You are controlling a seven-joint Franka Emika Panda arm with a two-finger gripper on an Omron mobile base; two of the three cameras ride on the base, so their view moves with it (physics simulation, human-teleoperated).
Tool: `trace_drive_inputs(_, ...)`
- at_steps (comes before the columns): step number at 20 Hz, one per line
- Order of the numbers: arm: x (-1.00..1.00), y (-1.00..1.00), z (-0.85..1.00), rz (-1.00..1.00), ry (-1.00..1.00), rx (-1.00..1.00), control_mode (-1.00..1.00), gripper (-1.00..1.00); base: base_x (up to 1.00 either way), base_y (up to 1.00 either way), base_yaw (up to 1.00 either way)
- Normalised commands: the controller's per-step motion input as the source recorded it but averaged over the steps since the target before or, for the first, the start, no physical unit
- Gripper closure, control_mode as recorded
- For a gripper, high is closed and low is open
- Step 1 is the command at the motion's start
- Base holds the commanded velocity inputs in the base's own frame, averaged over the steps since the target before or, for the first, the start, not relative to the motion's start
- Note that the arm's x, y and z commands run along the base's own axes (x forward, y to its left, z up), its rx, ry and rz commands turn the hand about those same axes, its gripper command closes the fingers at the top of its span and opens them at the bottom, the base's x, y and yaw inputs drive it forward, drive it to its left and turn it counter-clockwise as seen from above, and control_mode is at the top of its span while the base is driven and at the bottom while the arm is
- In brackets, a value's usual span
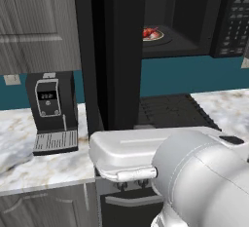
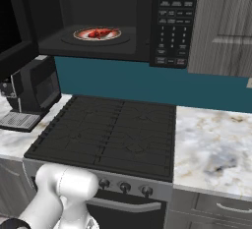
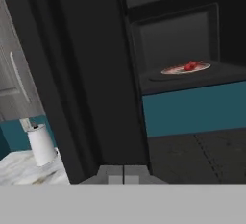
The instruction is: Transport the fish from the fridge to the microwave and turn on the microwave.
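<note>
Right base view: small red-orange fish (image 2: 100,33) on a plate (image 2: 83,35) inside the open microwave (image 2: 172,21); pincer (image 3: 123,174) shut, empty.

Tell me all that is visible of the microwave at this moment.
The microwave is a wide black box mounted above the stove, against the teal wall. Its tall dark door stands swung open to the left. A button keypad fills its right side. Inside, the fish lies on a round plate.
</note>
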Motion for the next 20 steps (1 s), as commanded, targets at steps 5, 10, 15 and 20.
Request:
trace_drive_inputs(5,-0.06,0.31,0.0,-0.06,-0.01,-0.04,-1.0,1.0,0.0,0.0,0.0)
trace_drive_inputs(10,-0.02,0.34,0.0,-0.06,0.0,-0.04,-1.0,1.0,0.0,0.0,0.0)
trace_drive_inputs(15,0.0,0.34,0.0,-0.08,0.0,-0.04,-1.0,1.0,0.0,0.0,0.0)
trace_drive_inputs(20,0.01,0.38,-0.02,-0.11,0.0,-0.06,-1.0,1.0,0.0,0.0,0.0)
